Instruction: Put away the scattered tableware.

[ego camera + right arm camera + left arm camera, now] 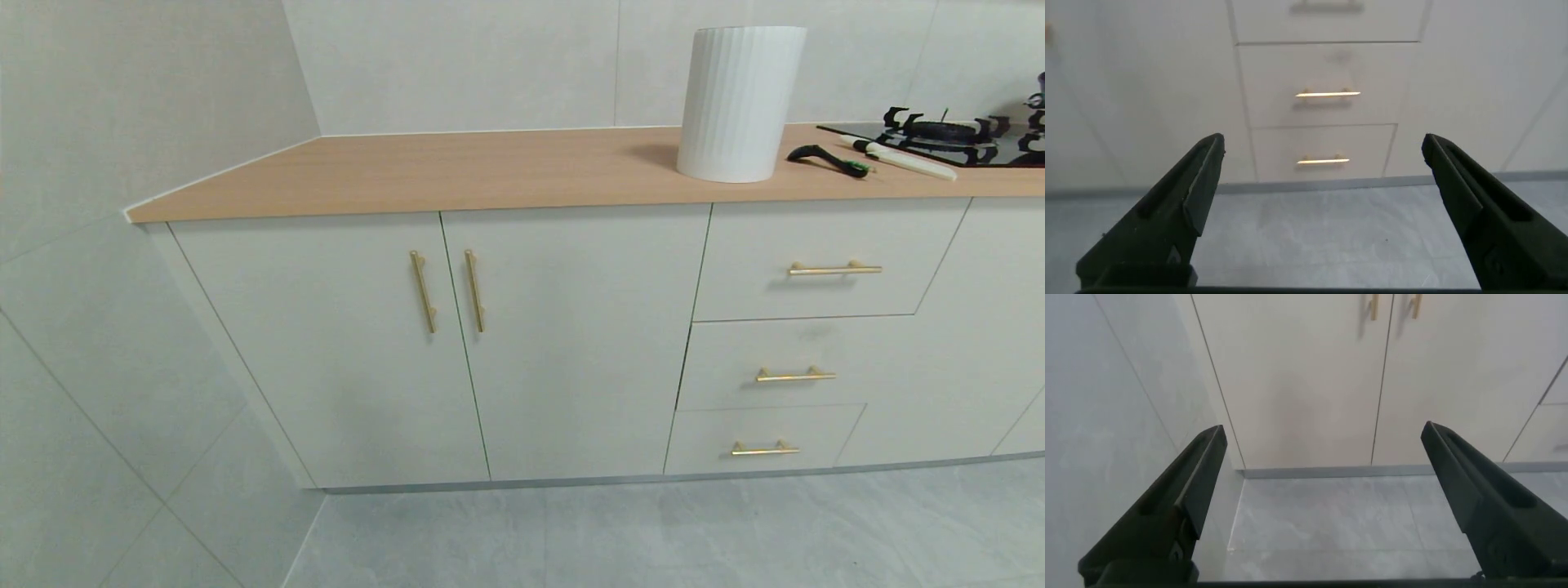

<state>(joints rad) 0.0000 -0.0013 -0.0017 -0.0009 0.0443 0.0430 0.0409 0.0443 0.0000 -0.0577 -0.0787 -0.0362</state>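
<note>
My left pincer [1323,510] is spread wide and holds nothing, well above the floor [1331,531] before the cabinet doors [1298,376]. My right pincer [1323,216] is just as wide and empty, facing the drawers [1327,90]. The tableware lies well apart from both, up on the surface [490,171]: a black utensil [829,158] and a white knife [902,158] side by side, between a white canister [739,102] and the hob [963,139].
</note>
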